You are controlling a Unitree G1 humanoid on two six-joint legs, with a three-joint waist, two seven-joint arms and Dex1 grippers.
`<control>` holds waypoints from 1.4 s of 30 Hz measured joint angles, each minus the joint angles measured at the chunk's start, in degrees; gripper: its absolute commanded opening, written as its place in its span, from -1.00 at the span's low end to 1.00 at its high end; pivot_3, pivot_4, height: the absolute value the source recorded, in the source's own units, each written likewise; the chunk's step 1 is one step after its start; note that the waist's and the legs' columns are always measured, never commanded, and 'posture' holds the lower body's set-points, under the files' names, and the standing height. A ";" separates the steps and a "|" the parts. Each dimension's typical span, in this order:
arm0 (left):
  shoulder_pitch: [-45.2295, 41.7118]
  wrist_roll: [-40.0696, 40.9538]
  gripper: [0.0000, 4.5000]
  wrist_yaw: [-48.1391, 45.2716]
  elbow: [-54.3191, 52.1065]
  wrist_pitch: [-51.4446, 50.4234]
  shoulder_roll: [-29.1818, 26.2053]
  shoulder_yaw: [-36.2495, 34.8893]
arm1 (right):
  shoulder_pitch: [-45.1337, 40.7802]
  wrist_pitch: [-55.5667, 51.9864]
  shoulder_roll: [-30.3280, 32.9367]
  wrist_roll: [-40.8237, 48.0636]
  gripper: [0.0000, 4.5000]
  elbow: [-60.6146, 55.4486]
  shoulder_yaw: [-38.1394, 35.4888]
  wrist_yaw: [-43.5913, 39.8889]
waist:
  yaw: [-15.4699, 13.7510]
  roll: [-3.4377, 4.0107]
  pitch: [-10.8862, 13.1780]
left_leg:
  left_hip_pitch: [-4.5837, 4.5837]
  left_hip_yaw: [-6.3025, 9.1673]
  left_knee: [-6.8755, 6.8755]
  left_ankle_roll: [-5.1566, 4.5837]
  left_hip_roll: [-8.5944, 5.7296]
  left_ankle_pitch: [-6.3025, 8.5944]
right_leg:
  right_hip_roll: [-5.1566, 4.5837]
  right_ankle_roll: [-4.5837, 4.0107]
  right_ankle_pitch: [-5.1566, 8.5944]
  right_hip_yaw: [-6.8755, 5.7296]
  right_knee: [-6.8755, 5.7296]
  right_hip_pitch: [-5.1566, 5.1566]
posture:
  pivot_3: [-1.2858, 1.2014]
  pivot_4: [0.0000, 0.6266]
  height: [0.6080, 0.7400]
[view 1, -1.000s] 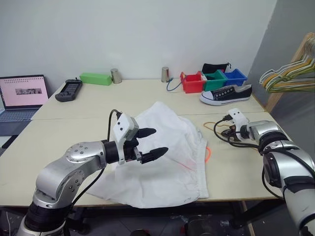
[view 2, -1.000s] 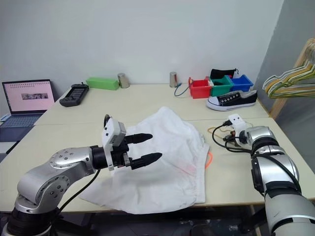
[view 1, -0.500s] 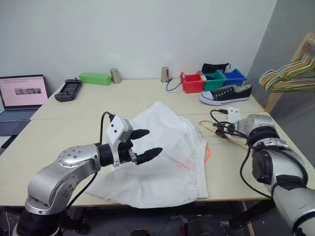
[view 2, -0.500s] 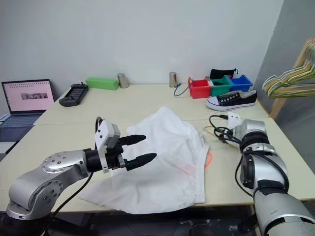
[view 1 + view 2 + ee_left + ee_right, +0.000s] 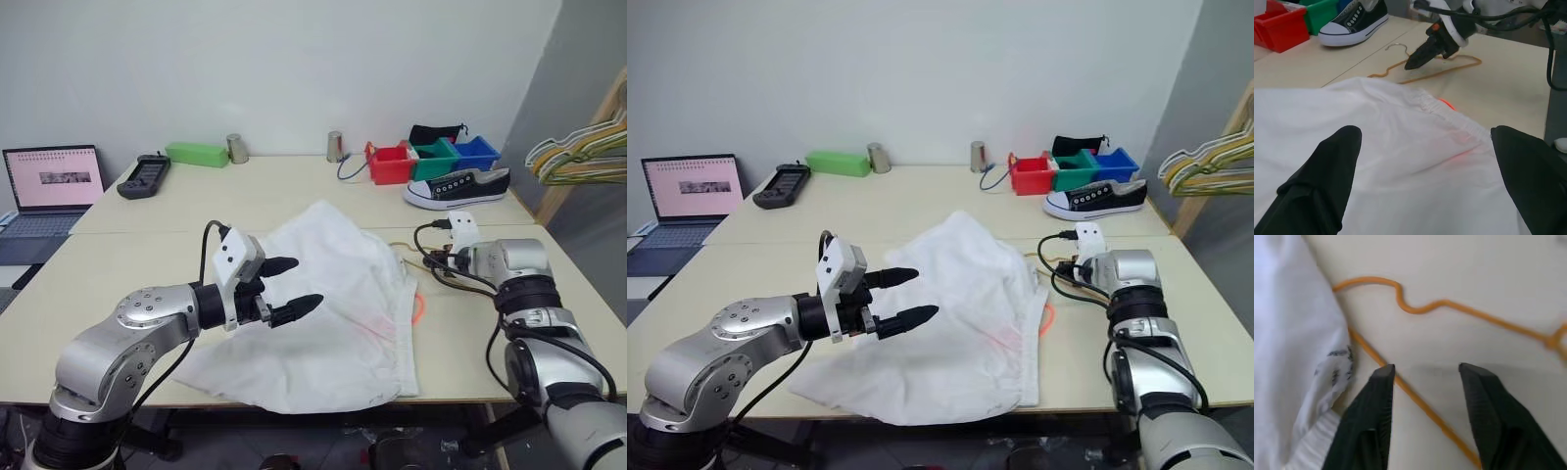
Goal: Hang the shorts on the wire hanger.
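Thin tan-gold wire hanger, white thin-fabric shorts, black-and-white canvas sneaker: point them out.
thin tan-gold wire hanger (image 5: 1422,309), right wrist view, on the kinked wire.
white thin-fabric shorts (image 5: 328,304), left eye view, mid-fabric.
black-and-white canvas sneaker (image 5: 457,188), left eye view, on its laced upper.

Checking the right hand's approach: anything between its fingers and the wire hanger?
Nothing. In the right wrist view the right hand is open just above the wire hanger, with bare table around it. The shorts lie beside it.

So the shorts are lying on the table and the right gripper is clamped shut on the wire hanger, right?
Not quite. The shorts do lie on the table, but the right gripper is open above the wire hanger, gripping nothing. The right wrist view shows it.
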State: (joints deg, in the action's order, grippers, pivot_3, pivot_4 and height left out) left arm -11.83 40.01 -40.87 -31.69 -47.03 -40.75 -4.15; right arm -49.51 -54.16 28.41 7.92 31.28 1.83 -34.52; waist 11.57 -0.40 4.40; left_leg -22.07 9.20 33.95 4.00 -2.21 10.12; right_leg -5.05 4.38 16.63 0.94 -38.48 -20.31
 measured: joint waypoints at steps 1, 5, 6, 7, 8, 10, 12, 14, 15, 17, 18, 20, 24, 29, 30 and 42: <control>-0.01 -0.02 1.00 -0.05 0.07 0.03 -0.01 0.02 | 0.04 1.82 1.98 0.00 0.31 -1.19 1.68 -3.59 | 0.07 0.00 0.00 | 0.00 0.00 0.00 0.00 0.00 0.01 | 0.00 0.01 0.01 -0.01 0.01 0.01 | -0.12 -0.99 1.00; -0.22 -0.31 1.00 -0.82 0.64 0.33 0.00 0.32 | -0.98 10.80 7.02 -1.28 0.31 2.77 5.44 -13.33 | 0.70 -0.01 -0.01 | 0.00 0.01 -0.02 0.00 0.02 0.02 | 0.00 0.06 -0.02 -0.09 0.42 0.19 | -0.12 -1.00 1.00; -0.36 -0.38 1.00 -0.98 0.70 0.46 0.01 0.58 | -1.60 14.30 7.74 -2.63 0.31 6.68 6.29 -14.09 | 0.99 -0.01 -0.01 | -0.03 -0.01 -0.02 0.00 0.00 0.02 | -0.01 0.09 -0.04 -0.07 0.50 0.20 | -0.12 -1.00 1.00; -0.43 -0.56 1.00 -1.06 0.74 0.63 0.01 0.88 | -2.00 18.80 8.76 -4.10 0.31 11.31 7.05 -15.15 | 1.11 -0.02 -0.01 | -0.13 -0.01 0.00 0.00 -0.04 0.02 | -0.06 0.14 -0.07 -0.06 0.60 0.20 | -0.12 -1.00 1.00; -0.46 -0.67 1.00 -1.08 0.77 0.75 0.01 1.07 | -2.28 21.22 9.43 -4.98 0.31 14.28 7.54 -15.74 | 1.11 -0.03 -0.01 | -0.16 -0.01 0.01 0.00 -0.07 0.01 | -0.09 0.16 -0.07 -0.05 0.64 0.20 | -0.12 -1.00 1.00; -0.76 -0.84 1.00 -1.22 0.94 0.89 0.01 1.31 | -3.18 29.21 11.09 -8.09 0.31 23.15 9.25 -17.30 | 1.15 -0.02 -0.01 | -0.31 -0.01 0.02 -0.01 -0.11 0.01 | -0.11 0.22 -0.12 -0.02 0.69 0.15 | -0.12 -1.00 1.00; -0.99 -0.90 1.00 -1.30 1.04 1.01 0.01 1.42 | -3.91 35.45 12.66 -10.99 0.31 30.34 10.23 -17.80 | 1.22 -0.01 -0.01 | -0.34 -0.02 0.00 0.00 -0.11 0.01 | -0.11 0.24 -0.13 -0.02 0.68 0.10 | -0.12 -0.99 1.00; -1.19 -0.97 1.00 -1.31 1.21 1.03 0.00 1.48 | -4.80 39.65 13.82 -13.19 0.31 36.44 10.61 -17.49 | 1.35 -0.01 -0.02 | -0.37 -0.01 -0.01 0.00 -0.10 0.02 | -0.10 0.46 -0.25 -0.04 0.68 0.08 | -0.12 -0.99 1.00; -1.27 -0.99 1.00 -1.29 1.27 1.03 0.00 1.50 | -5.30 40.84 14.06 -13.86 0.31 38.47 10.58 -16.83 | 1.58 -0.01 -0.02 | -0.37 -0.03 -0.01 0.00 -0.09 0.03 | -0.10 0.46 -0.25 -0.02 0.68 0.06 | -0.12 -0.99 1.00; -1.34 -0.99 1.00 -1.27 1.27 1.03 0.01 1.52 | -5.77 42.43 14.51 -14.71 0.31 40.99 10.48 -16.21 | 2.34 -0.01 -0.02 | -0.37 -0.04 -0.01 0.00 -0.10 0.04 | -0.10 0.46 -0.26 -0.01 0.68 0.09 | -0.12 -0.98 1.00; -1.34 -0.99 1.00 -1.26 1.27 1.03 0.00 1.52 | -5.85 42.74 14.66 -15.15 0.31 41.68 10.41 -16.27 | 2.57 -0.01 -0.02 | -0.37 -0.04 -0.01 0.00 -0.10 0.04 | -0.10 0.47 -0.26 -0.01 0.68 0.09 | -0.12 -0.98 1.00; -1.34 -0.99 1.00 -1.27 1.27 1.03 0.00 1.52 | -6.00 43.34 14.99 -15.83 0.31 43.12 10.22 -16.73 | 2.89 -0.01 -0.01 | -0.35 -0.04 0.01 0.00 -0.10 0.03 | -0.10 0.46 -0.25 -0.01 0.68 0.11 | -0.13 -0.97 1.00; -1.34 -0.98 1.00 -1.30 1.27 1.03 -0.01 1.52 | -5.99 43.73 15.50 -16.48 0.31 43.90 10.18 -19.96 | 3.04 -0.01 -0.02 | -0.22 -0.04 0.03 -0.01 -0.09 0.03 | -0.10 0.27 -0.15 0.00 0.63 0.21 | -0.13 -0.96 1.00; -1.46 -0.99 1.00 -1.30 1.36 1.03 0.00 1.52 | -6.00 43.92 15.47 -17.96 0.31 43.91 10.16 -22.07 | 2.92 -0.01 -0.02 | -0.18 -0.04 0.05 -0.01 -0.09 0.03 | -0.10 0.26 -0.14 -0.01 0.59 0.26 | -0.13 -0.96 1.00; -1.65 -0.99 1.00 -1.31 1.56 1.03 0.00 1.54 | -6.00 43.92 15.43 -18.04 0.31 43.93 10.04 -21.66 | 2.91 -0.01 -0.02 | -0.18 -0.04 0.05 -0.01 -0.09 0.03 | -0.10 0.26 -0.14 -0.01 0.59 0.26 | -0.13 -0.96 1.00; -2.37 -1.03 1.00 -1.36 2.06 1.03 0.00 1.64 | -6.49 35.04 13.79 -17.01 -0.32 45.22 4.20 -22.37 | 2.91 -0.10 -0.06 | 0.23 -0.03 0.05 -0.01 -0.06 0.03 | -0.09 0.21 -0.11 -0.05 0.63 0.69 | -0.11 -0.95 1.00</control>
State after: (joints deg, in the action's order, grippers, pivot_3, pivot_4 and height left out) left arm -14.20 38.98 -42.23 -29.63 -46.00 -40.76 -2.51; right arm -56.00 -19.12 42.19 -9.10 76.50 6.02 -56.89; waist 14.48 -0.50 4.33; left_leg -21.85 9.17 34.00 3.99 -2.27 10.16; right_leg -5.15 4.59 16.52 0.89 -37.85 -19.62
